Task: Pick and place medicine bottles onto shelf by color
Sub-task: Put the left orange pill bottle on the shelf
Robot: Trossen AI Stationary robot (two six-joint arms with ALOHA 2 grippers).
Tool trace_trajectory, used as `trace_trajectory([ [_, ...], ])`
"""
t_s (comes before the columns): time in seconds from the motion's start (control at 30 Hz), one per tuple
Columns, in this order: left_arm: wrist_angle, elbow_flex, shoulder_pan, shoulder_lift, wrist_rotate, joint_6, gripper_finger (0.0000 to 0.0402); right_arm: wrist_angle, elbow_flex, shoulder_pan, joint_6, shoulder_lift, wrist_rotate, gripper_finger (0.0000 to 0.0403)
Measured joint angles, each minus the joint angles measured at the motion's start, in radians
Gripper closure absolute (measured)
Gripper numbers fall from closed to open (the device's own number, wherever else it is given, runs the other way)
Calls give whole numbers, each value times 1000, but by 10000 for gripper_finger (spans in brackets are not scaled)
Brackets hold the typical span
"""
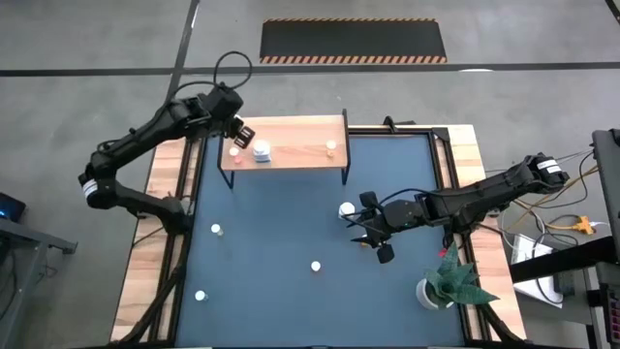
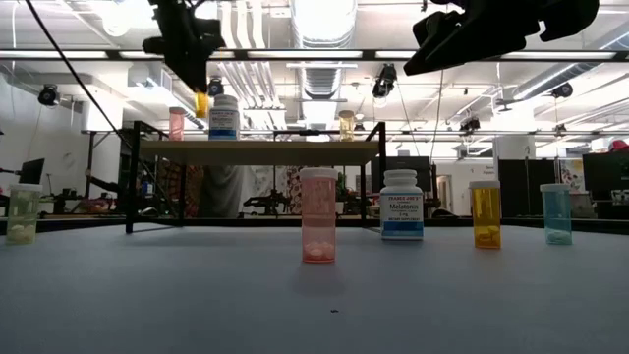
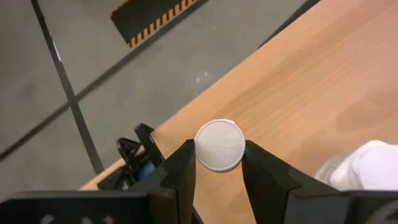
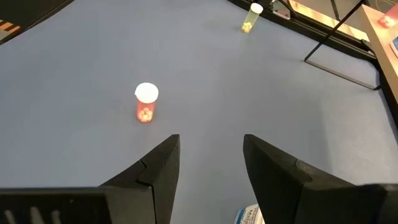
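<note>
My left gripper (image 1: 239,132) hangs over the left end of the shelf (image 1: 291,136), shut on a small yellow-orange medicine bottle (image 2: 201,104) with a white cap. On the shelf stand a pinkish bottle (image 2: 177,123), a larger white bottle (image 2: 224,116) and a yellowish one (image 2: 346,125). My right gripper (image 4: 210,146) waits open above the mat, right of centre, holding nothing. More bottles stand upright on the mat: a pink one (image 2: 317,228), a white one (image 2: 401,205), a yellow one (image 2: 486,213), a bluish one (image 2: 556,213) and a greenish one (image 2: 23,213). My left gripper pinches the bottle at its top, one finger (image 3: 180,165) on each side of the white cap (image 3: 219,145). The fingers slant down from the table's left side. The bottle hangs upright below them, clear of the shelf board.
A potted green plant (image 1: 450,281) stands at the mat's near right corner. The shelf's thin black legs (image 2: 130,192) rise from the mat's far edge. Open mat (image 1: 271,223) lies between the scattered bottles.
</note>
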Motion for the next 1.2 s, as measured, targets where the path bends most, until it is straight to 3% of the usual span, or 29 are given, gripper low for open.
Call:
trace_trajectory([
  [0.57, 76, -183, 1, -2, -1, -94, 304, 0, -1, 0, 8, 0, 0, 234],
  [1.2, 71, -192, 0, -2, 32, -101, 294, 0, -3, 0, 8, 0, 0, 234],
])
